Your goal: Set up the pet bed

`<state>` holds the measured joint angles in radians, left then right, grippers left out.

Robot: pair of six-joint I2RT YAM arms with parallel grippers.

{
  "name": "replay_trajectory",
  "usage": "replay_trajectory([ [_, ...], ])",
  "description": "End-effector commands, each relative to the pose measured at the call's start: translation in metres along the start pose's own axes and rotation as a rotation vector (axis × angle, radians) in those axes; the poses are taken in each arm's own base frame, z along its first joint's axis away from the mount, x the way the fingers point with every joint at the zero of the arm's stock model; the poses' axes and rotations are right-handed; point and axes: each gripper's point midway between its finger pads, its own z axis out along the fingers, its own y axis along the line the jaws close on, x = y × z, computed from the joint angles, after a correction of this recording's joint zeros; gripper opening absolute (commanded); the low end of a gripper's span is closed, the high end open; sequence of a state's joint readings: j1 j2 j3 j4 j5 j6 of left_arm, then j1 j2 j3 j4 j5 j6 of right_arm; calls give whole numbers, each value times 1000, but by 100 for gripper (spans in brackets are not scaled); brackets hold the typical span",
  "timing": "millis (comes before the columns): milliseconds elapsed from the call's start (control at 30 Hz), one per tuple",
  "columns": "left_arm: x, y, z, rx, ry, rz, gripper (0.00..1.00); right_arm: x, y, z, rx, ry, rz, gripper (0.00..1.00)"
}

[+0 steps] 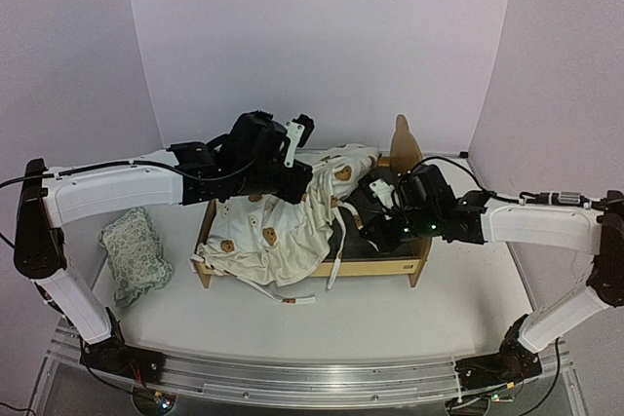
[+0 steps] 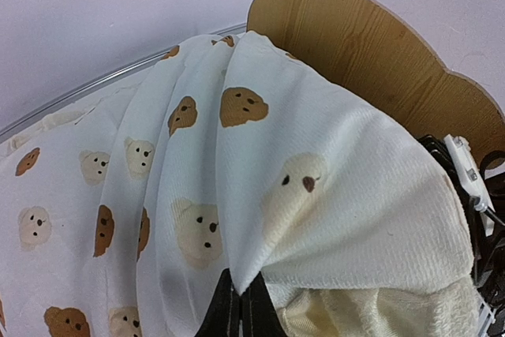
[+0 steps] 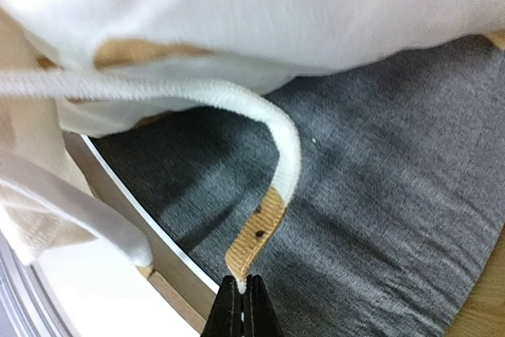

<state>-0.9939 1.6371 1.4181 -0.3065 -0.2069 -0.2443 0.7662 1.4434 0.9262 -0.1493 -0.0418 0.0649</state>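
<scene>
The plywood pet bed (image 1: 414,258) stands mid-table, its bear-ear headboard (image 1: 405,143) at the right end; the headboard also shows in the left wrist view (image 2: 355,45). The cream bear-print cover (image 1: 283,226) lies bunched over the bed's left half. My left gripper (image 2: 241,301) is shut on a fold of the cover (image 2: 260,195) and holds it up. My right gripper (image 3: 243,305) is shut on the end of one of the cover's ties (image 3: 260,230), over the bed's dark grey fabric base (image 3: 379,219). In the top view the right gripper (image 1: 363,224) is above the bed's right half.
The pale floral pillow (image 1: 135,250) lies on the table to the left of the bed. A loose tie (image 1: 292,299) trails onto the table in front of the bed. The bed's side rail (image 3: 158,258) runs just in front of my right gripper.
</scene>
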Motion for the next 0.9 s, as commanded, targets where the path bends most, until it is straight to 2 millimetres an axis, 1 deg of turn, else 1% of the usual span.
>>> replay_trajectory([
  [0,-21,-1,-14,15,-52,-23,0,10,-3,8,3,14,-6,0],
  [267,-17,-5,-11,41,-38,-29,0,26,-4,23,-7,27,2,0],
  [367,-15,-7,-8,51,-30,-27,0,28,-4,27,-11,17,2,0],
  [567,-15,-9,-7,61,-29,-32,0,14,-4,35,-13,-44,-25,0],
  [633,-15,-9,-7,59,-28,-32,0,6,-1,37,-24,-66,-20,0],
  [700,-15,-9,-7,59,-29,-32,0,3,1,39,-36,-70,3,0],
  [767,-15,-9,-7,57,-28,-32,0,0,4,37,-47,-79,23,0],
  [867,-15,-8,-8,55,-28,-31,0,2,6,32,-41,-85,46,0],
])
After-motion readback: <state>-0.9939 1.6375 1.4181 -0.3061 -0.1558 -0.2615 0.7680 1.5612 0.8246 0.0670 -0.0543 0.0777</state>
